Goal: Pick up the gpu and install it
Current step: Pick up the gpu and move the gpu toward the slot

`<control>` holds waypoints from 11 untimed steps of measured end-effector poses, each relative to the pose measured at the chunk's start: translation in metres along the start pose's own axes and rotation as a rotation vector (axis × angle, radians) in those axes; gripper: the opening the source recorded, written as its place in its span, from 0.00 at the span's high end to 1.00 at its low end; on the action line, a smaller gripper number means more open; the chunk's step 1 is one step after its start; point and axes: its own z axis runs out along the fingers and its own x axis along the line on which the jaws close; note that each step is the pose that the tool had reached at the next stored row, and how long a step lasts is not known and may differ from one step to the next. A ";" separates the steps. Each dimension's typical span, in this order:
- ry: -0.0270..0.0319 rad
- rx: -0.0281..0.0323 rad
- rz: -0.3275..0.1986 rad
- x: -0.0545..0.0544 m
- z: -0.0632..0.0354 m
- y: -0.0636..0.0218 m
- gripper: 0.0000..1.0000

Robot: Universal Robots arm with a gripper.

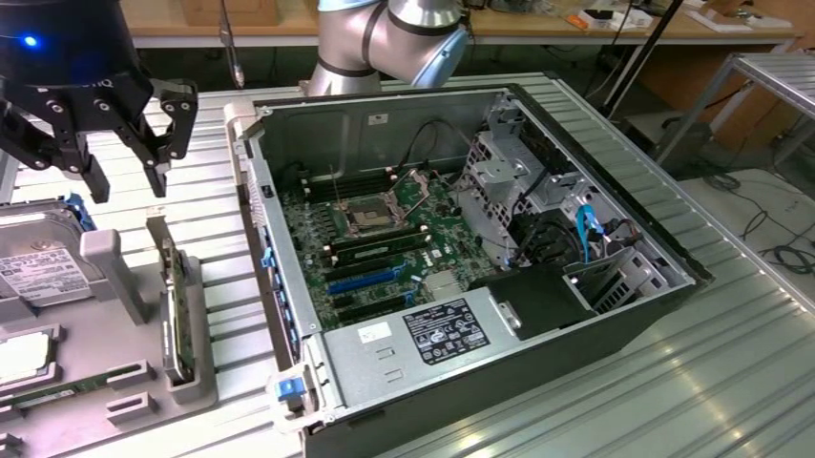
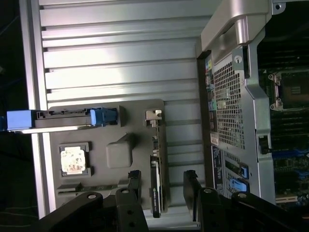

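Black and spread open, the end effector (image 1: 128, 174) (image 2: 162, 179) hovers above the thin black rectangular gpu card (image 1: 171, 291) (image 2: 155, 186) standing on edge in a grey holder tray (image 1: 121, 339) (image 2: 99, 162) beside the open metal computer case (image 1: 382, 113) (image 2: 231, 96) (nothing lifted or installed yet).

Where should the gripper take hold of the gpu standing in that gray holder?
Probably the gpu's upper long edge, mid-length, coming straight down from above. It stands on edge in the gray holder, thin and upright, so the open gripper could straddle its two flat faces.
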 end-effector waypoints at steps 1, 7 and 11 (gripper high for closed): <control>0.0000 0.0000 0.000 0.000 0.0004 0.0000 0.52; 0.0001 0.0000 0.000 0.000 0.0045 -0.0002 0.52; 0.0000 0.0000 0.000 0.000 0.0075 -0.0003 0.52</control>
